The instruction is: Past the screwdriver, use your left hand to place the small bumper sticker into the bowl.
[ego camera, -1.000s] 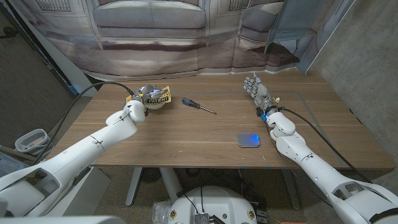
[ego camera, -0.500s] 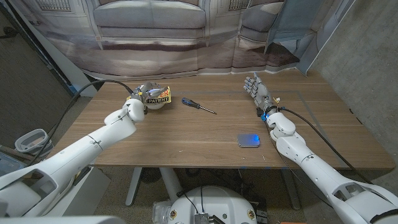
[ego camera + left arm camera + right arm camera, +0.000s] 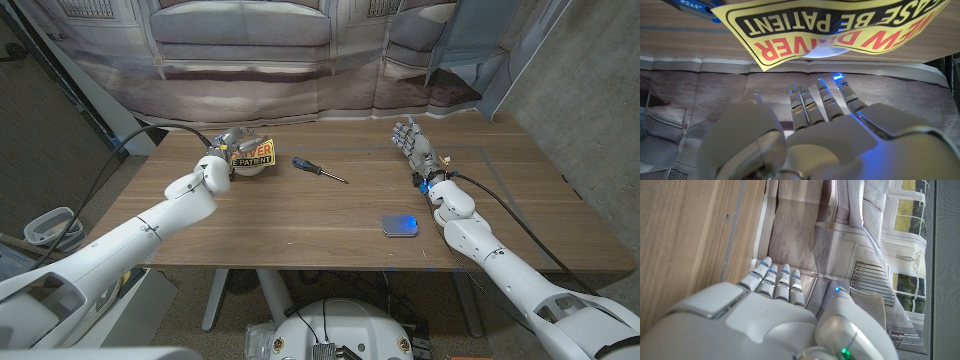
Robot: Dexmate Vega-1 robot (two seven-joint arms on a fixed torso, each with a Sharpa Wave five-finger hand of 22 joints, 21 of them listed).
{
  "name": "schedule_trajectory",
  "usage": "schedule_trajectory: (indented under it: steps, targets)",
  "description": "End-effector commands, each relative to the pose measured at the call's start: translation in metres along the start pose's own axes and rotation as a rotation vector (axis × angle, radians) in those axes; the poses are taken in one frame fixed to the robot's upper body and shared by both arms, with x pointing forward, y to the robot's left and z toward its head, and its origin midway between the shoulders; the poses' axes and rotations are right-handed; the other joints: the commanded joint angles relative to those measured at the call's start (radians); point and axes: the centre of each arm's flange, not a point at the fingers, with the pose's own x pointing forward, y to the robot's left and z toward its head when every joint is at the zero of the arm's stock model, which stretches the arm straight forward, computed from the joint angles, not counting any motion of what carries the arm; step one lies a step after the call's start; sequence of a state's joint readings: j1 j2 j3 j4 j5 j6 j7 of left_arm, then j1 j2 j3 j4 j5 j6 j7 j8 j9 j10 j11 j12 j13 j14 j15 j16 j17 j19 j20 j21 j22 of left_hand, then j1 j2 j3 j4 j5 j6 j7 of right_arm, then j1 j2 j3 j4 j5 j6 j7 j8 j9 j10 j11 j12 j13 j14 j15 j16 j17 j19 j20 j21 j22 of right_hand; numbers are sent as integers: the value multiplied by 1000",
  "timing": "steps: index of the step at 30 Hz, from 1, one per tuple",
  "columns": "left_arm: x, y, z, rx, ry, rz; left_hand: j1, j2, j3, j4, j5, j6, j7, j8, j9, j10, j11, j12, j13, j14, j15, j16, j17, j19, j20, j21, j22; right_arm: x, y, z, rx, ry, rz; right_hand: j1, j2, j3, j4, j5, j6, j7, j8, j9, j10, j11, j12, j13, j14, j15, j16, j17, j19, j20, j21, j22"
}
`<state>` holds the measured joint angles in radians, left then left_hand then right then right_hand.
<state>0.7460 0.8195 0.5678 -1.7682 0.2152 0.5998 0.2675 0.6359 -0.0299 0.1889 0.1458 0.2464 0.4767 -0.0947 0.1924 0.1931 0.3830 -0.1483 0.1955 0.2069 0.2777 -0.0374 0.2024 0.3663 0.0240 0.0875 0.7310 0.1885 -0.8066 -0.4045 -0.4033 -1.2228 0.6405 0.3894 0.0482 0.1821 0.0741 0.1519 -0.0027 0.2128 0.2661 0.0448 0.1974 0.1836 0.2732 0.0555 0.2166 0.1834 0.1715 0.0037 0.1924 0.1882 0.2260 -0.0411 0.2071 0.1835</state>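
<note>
Head view: on a brown wooden table (image 3: 300, 220), the robot's left hand (image 3: 222, 150) sits at a small pale round bowl (image 3: 250, 165) near the far left side. A small yellow bumper sticker with black and red lettering (image 3: 251, 155) lies across the bowl's top, just beside the hand. Whether the hand is touching the sticker cannot be told from this view. A slim screwdriver with a dark handle and metal shaft (image 3: 318, 168) lies just right of the bowl. A flat blue-grey rectangular tin (image 3: 399, 224) rests nearer the front. The right hand (image 3: 412, 143) stands on the far right, well apart, fingers straight and close together, holding nothing.

Left wrist view: the left hand (image 3: 810, 125) has its fingers (image 3: 812, 102) extended and slightly spread, gripping nothing. The yellow sticker (image 3: 830, 30) hangs beyond the fingertips, apart from them, with the bowl's pale rim partly hidden behind it.

Right wrist view: the right hand (image 3: 765, 310) shows fingers pressed side by side above the table edge.

Judgement: the sticker looks released but perched over the rim. To finish well, draw the left hand straight back, fingers kept apart, avoiding snagging the sticker or nudging the bowl toward the screwdriver.
</note>
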Motion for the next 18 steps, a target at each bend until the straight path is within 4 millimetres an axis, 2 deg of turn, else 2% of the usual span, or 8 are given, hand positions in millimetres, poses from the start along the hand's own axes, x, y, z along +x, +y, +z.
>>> schedule_trajectory:
  steps: [1, 18]
  targets:
    - [-3, 12, 5, 11, -15, 28, -8, 2, -4, 2, 7, 5, -4, 6, 2, -1, -1, 8, 4, 0, -38, 7, -2, -9, 3, -3, 6, 2, 1, 3, -7, -8, 5, 0, 9, 2, -2, -5, 8, -1, -1, 4, 9, 0, 0, 4, 8, -2, 1, 5, 12, -19, 0, 4]
    - [-12, 34, 10, 10, -43, 92, -8, 8, -4, -3, 15, 20, -7, 12, 1, 12, -1, 14, 3, 10, -44, 12, -8, -1, 3, -4, 6, 2, 1, 4, -8, -12, 5, 1, 10, 2, -2, -5, 8, -1, -1, 4, 10, -1, 0, 4, 9, 0, 1, 5, 15, -18, 1, 4]
